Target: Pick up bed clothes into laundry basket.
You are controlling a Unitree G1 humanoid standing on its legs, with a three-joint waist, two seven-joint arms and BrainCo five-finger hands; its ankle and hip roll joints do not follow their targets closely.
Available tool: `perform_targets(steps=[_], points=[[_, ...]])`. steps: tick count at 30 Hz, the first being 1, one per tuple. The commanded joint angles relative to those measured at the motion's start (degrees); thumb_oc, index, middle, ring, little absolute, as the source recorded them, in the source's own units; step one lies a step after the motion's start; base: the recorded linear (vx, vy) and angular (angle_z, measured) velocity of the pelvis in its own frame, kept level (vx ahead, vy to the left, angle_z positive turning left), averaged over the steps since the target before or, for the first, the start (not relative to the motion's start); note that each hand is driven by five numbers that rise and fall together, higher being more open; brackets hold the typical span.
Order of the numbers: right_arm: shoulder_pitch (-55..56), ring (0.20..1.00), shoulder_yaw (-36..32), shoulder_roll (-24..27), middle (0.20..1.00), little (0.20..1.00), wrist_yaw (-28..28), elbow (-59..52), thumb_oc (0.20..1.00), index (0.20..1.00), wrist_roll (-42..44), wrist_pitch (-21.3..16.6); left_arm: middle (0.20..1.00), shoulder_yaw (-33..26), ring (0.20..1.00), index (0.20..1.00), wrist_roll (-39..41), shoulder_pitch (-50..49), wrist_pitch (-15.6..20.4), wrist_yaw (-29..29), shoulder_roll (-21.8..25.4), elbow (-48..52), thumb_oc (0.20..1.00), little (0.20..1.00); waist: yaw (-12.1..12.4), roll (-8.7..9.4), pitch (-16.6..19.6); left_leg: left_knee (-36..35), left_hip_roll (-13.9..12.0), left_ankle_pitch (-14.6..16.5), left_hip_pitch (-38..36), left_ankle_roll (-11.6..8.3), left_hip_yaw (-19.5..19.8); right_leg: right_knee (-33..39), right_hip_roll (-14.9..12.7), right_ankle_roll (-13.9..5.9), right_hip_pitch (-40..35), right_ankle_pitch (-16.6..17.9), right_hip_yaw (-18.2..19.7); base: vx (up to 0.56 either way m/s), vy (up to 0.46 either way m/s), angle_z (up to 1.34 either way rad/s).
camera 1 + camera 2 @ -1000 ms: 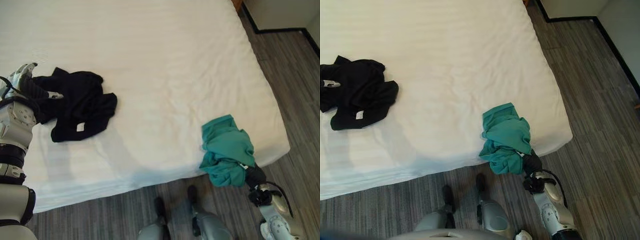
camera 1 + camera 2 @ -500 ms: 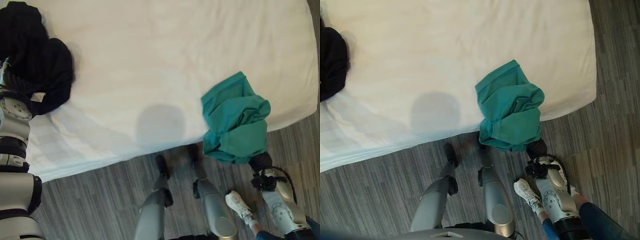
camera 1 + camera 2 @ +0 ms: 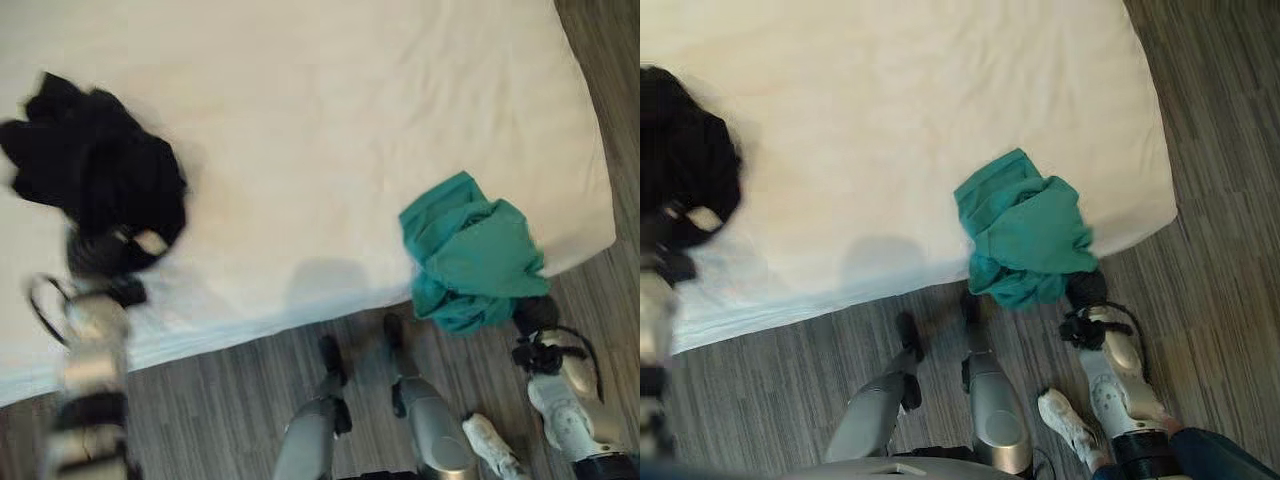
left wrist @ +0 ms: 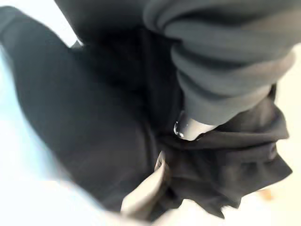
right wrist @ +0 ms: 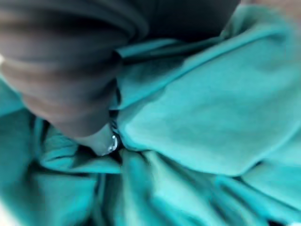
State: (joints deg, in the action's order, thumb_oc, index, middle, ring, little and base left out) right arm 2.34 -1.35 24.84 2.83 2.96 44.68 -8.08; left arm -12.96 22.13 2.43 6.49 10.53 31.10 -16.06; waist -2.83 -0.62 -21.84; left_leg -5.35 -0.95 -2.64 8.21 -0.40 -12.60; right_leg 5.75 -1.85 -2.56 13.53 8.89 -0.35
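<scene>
Floor [image 3: 220, 400] of grey wood planks runs along the near edge of the bed [image 3: 320, 130], and on it, near the bed's near right corner, a person's white shoe [image 3: 1068, 425] and a blue trouser leg [image 3: 1220, 455] show beside the robot's right arm.

At that same near right corner the right hand [image 3: 535, 315] sits against the underside of the teal garment [image 3: 470, 255]. The garment is bunched up, part of it lying on the bed and part drooping over the bed's near edge toward the floor. In the right wrist view the teal garment [image 5: 197, 117] presses in folds all round the hand's dark cover, and the fingers are buried in the cloth, so whether they are curled on it or straight cannot be told.

Toward the bed's near left, the left hand [image 3: 100, 255] meets the lower edge of the black garment [image 3: 95, 165], which lies crumpled on the bed, well apart from the teal one. In the left wrist view a silver finger [image 4: 190, 128] pokes out from under the dark cover and a thumb [image 4: 148, 190] curls in from the other side, the black cloth [image 4: 94, 132] between them: the hand is closing on the garment.

Beyond both garments the white bed sheet stretches away, lightly creased.
</scene>
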Motion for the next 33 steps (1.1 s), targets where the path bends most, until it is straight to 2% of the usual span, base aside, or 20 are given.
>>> perform_targets(steps=[1, 3, 4, 5, 8, 15, 16, 22, 24, 25, 26, 28, 29, 30, 31, 32, 33], points=[[1.2, 0.200, -4.9, -0.6, 0.200, 0.200, -0.4, -4.0, 0.200, 0.200, -9.2, -3.1, 0.200, -1.4, 0.200, 0.200, 8.0, -8.3, 6.4, -3.7, -6.2, 6.7, 0.200, 0.200, 2.6, -0.32, 12.3, 0.3, 0.4, 0.3, -3.3, -1.35, 9.5, -2.7, -6.1, -6.10, -6.5, -3.0, -3.5, 0.15, -0.069, 0.35], [2.0, 0.200, -5.5, -0.8, 0.200, 0.200, 0.2, -4.8, 0.200, 0.200, -10.6, -2.7, 0.200, -2.2, 0.200, 0.200, 8.9, -11.3, 6.4, -5.2, -8.8, 10.1, 0.200, 0.200, 3.3, -0.30, 14.5, 0.3, 0.5, 0.6, -5.4, -1.09, 10.4, -3.5, -6.2, -5.97, -8.6, -4.2, -4.0, 0.14, -0.061, 0.29], [2.1, 0.200, -5.5, -0.8, 0.200, 0.200, 0.2, -4.8, 0.200, 0.200, -10.6, -2.6, 0.200, -2.2, 0.200, 0.200, 8.9, -11.5, 6.4, -5.2, -8.9, 10.3, 0.200, 0.200, 3.2, -0.35, 14.5, 0.3, 0.5, 0.6, -5.6, -1.09, 10.4, -3.5, -6.2, -5.97, -8.7, -4.3, -4.1, 0.06, -0.082, 0.39], [2.2, 0.200, -4.9, -1.3, 0.200, 0.200, 0.7, -4.3, 0.200, 0.200, -11.6, -2.2, 0.200, -1.2, 0.200, 0.200, 11.0, -12.8, 6.7, -6.0, -12.3, 12.6, 0.200, 0.200, 4.3, -0.23, 16.4, 0.3, 0.7, 0.7, -7.6, -0.92, 11.4, -3.9, -6.5, -5.75, -11.3, -5.2, -4.9, 0.04, -0.065, 0.39], [3.1, 0.200, -4.8, -2.1, 0.200, 0.200, 1.2, -4.9, 0.200, 0.200, -12.1, -2.0, 0.200, -0.9, 0.200, 0.200, 9.4, -14.7, 6.4, -5.8, -14.2, 15.0, 0.200, 0.200, 4.9, -0.03, 18.0, 0.3, 0.8, 0.9, -9.2, -0.77, 12.1, -3.7, -6.6, -5.49, -13.5, -5.9, -5.9, 0.03, -0.076, 0.18], [4.0, 0.200, -1.7, -4.0, 0.200, 0.200, 2.5, -6.1, 0.200, 0.200, -11.8, -1.7, 0.200, 1.6, 0.200, 0.200, 14.8, -15.5, 7.7, -8.2, -18.9, 18.8, 0.200, 0.200, 6.9, 0.46, 22.0, 0.3, 0.8, 1.4, -12.4, -0.57, 12.3, -3.2, -6.5, -5.03, -17.2, -7.2, -7.3, 0.03, -0.073, 0.10], [-0.6, 0.200, -3.1, -3.3, 0.200, 0.200, -5.4, -3.6, 0.200, 0.200, -23.8, -1.3, 0.200, 4.4, 0.200, 0.200, 2.6, -12.1, 6.3, -2.5, -13.2, 20.0, 0.200, 0.200, 3.9, 1.68, 19.7, 0.8, -1.9, 0.1, -10.0, -1.85, 14.9, -6.4, -5.4, -3.96, -12.7, -6.8, -3.4, 0.01, -0.066, -0.02], [3.8, 0.200, -7.2, -3.7, 0.200, 0.200, -6.5, -4.4, 0.200, 0.200, -25.1, -1.7, 0.200, 1.3, 0.200, 0.200, 1.1, -14.5, 5.8, -1.4, -13.7, 18.2, 0.200, 0.200, 2.7, 1.97, 19.0, 1.7, -2.0, 0.6, -10.6, -1.78, 14.2, -8.1, -5.3, -3.64, -12.7, -7.3, -1.7, -0.01, -0.020, -0.03], [4.9, 0.200, -8.9, -3.2, 0.200, 0.200, -6.6, -5.1, 0.200, 0.200, -25.2, -2.4, 0.200, 0.5, 0.200, 0.200, 0.8, -14.3, 6.3, -1.1, -13.8, 18.2, 0.200, 0.200, 1.8, 2.41, 18.3, 4.7, -2.4, 2.2, -10.2, -2.25, 13.6, -7.5, -5.1, -3.46, -12.8, -7.5, -1.2, -0.03, -0.055, -0.21], [5.0, 0.200, -9.5, -2.9, 0.200, 0.200, -7.1, -5.3, 0.200, 0.200, -25.2, -2.8, 0.200, 0.3, 0.200, 0.200, 0.8, -14.0, 6.4, -0.7, -13.8, 18.7, 0.200, 0.200, 1.4, 2.83, 17.5, 7.2, -2.5, 3.3, -9.6, -2.38, 14.1, -7.2, -4.7, -3.35, -12.3, -6.5, 0.2, -0.10, -0.044, -0.35], [4.3, 0.200, -8.9, -2.5, 0.200, 0.200, -7.5, -4.7, 0.200, 0.200, -25.3, -3.5, 0.200, 0.4, 0.200, 0.200, 0.7, -13.2, 6.7, -0.2, -13.6, 18.8, 0.200, 0.200, 2.0, 3.14, 16.5, 9.6, -1.1, 4.5, -8.8, -2.56, 18.3, -7.5, -3.9, -3.34, -10.7, -5.9, 3.0, -0.14, -0.015, -0.50], [2.8, 0.200, -9.6, -1.9, 0.200, 0.200, -8.5, -3.3, 0.200, 0.200, -25.3, -4.0, 0.200, 0.6, 0.200, 0.200, 0.1, -12.1, 6.9, 0.0, -13.9, 19.9, 0.200, 0.200, 3.4, 3.45, 15.9, 10.9, 3.7, 7.1, -8.5, -0.97, 29.4, -8.8, -1.3, -4.14, -7.1, -4.1, 10.4, -0.09, -0.003, -1.40], [3.0, 0.200, -10.8, -1.8, 0.200, 0.200, -8.9, -3.4, 0.200, 0.200, -25.0, -4.3, 0.200, 1.3, 0.200, 0.200, 0.1, -11.8, 6.8, -0.9, -13.7, 20.5, 0.200, 0.200, 2.7, 3.38, 15.5, 11.5, 4.7, 7.9, -8.5, -0.62, 32.2, -8.5, 0.3, -4.64, -6.3, -3.1, 14.0, -0.19, 0.063, -3.12], [4.4, 0.200, -12.3, -2.8, 0.200, 0.200, -8.5, -4.5, 0.200, 0.200, -24.4, -4.6, 0.200, 2.8, 0.200, 0.200, 1.2, -11.3, 7.5, -2.4, -13.4, 20.4, 0.200, 0.200, 1.4, 3.55, 15.9, 7.7, 4.4, 6.7, -8.9, -0.01, 31.1, -6.7, 1.1, -5.71, -3.7, -0.5, 16.9, -0.16, 0.084, -3.18], [4.4, 0.200, -12.3, -2.8, 0.200, 0.200, -8.5, -4.5, 0.200, 0.200, -24.4, -4.6, 0.200, 2.8, 0.200, 0.200, 1.2, -11.3, 7.5, -2.4, -13.4, 20.3, 0.200, 0.200, 1.6, 3.57, 16.0, 7.5, 4.4, 6.6, -9.0, -0.01, 31.0, -6.7, 1.1, -5.71, -3.7, -0.4, 17.0, -0.17, 0.129, -2.68], [5.4, 0.200, -12.8, -3.2, 0.200, 0.200, -8.4, -5.3, 0.200, 0.200, -24.7, -4.6, 0.200, 3.7, 0.200, 0.200, 1.3, -11.1, 7.3, -3.2, -12.9, 20.0, 0.200, 0.200, 0.5, 3.50, 15.8, 6.3, 3.9, 6.8, -9.5, 0.49, 29.3, -5.9, 1.3, -6.48, -2.8, 0.6, 17.4, -0.14, 0.117, -1.38], [7.0, 0.200, -13.4, -4.2, 0.200, 0.200, -8.4, -6.5, 0.200, 0.200, -25.0, -4.4, 0.200, 4.3, 0.200, 0.200, 1.5, -10.3, 7.2, -3.5, -12.1, 19.7, 0.200, 0.200, -0.1, 4.17, 15.5, 5.2, 4.0, 6.0, -9.4, 1.04, 26.8, -4.9, 1.2, -7.47, -1.1, 2.4, 18.8, -0.24, 0.154, -1.62]])
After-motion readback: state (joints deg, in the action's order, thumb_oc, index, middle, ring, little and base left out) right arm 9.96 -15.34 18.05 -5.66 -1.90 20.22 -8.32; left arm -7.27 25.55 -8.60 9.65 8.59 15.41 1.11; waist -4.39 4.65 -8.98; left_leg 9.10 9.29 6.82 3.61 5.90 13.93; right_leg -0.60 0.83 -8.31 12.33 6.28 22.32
